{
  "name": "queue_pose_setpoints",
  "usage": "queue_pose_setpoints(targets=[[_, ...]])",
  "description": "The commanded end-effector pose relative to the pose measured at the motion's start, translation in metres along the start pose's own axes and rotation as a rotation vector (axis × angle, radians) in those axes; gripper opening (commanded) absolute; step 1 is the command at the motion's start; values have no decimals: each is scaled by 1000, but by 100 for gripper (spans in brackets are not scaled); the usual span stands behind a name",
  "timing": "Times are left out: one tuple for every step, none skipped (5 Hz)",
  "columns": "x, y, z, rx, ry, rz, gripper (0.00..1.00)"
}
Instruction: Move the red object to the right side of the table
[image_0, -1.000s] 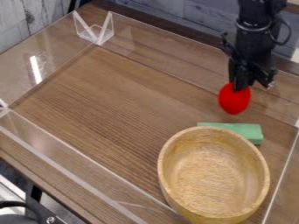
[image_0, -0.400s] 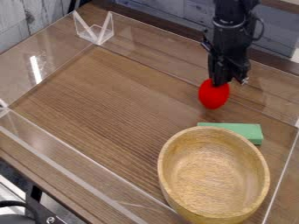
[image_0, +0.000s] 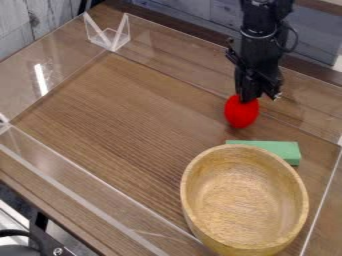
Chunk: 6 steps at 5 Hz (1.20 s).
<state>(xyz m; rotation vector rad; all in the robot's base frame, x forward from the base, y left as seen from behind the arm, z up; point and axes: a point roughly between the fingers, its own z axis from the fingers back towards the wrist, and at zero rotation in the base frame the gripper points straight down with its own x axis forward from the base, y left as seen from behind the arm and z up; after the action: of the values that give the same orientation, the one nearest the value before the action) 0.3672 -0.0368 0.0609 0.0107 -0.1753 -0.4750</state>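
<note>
- The black fingers (image_0: 247, 97) point straight down, pinched tight on the top of the small bright-red toy strawberry (image_0: 241, 112).
- The strawberry sits low over the dark brown wood-grain surface (image_0: 134, 110), toward its far right.
- Nearer me lies a flat green rectangular block (image_0: 271, 150), touching the round light wooden bowl (image_0: 245, 197).
- Low clear acrylic walls (image_0: 60, 165) edge the surface.

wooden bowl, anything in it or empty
Empty: the wooden bowl shows only bare wood inside; the red object sits outside it.
</note>
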Motion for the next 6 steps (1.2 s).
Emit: queue_pose_setpoints(targets=[[11, -2, 23, 28, -59, -33, 0], [12, 3, 35, 40, -69, -38, 0], [16, 9, 49, 55, -79, -37, 0], [17, 6, 49, 55, -81, -45, 0], [16, 5, 42, 40, -72, -60, 0], [12, 5, 28, 32, -60, -47, 0]])
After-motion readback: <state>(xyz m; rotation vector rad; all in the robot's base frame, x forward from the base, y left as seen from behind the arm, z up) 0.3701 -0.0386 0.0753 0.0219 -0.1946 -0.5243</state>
